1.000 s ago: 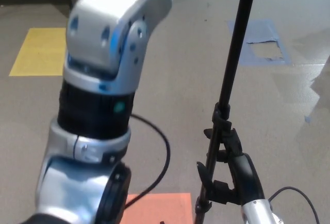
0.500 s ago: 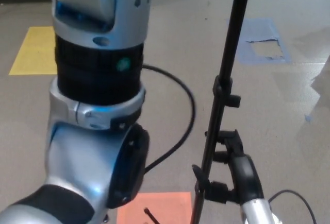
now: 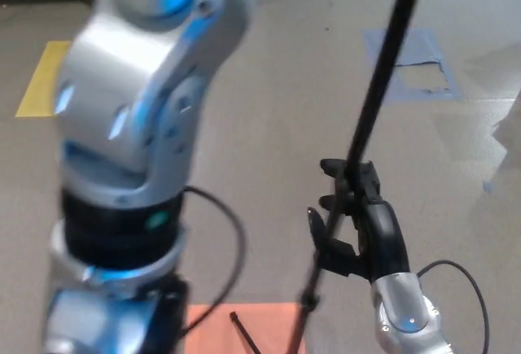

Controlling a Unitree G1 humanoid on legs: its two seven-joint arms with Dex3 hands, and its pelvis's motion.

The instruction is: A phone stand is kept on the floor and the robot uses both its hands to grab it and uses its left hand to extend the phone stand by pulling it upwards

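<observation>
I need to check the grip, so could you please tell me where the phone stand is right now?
In the head view, the phone stand leans right of centre, its pole held in the right hand, with the blue floor patch behind it.

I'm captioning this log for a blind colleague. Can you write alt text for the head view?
The robot's right hand grips the black phone stand, whose pole leans up to the right. The silver left arm fills the left side, its hand out of view, above a tan floor with yellow, blue and orange patches.

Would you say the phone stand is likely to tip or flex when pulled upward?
Probably tippy: the stand is tall, thin and already leaning. Its pole looks straight and rigid, so it likely won't flex much. The right hand gripping low should steady it.
</observation>
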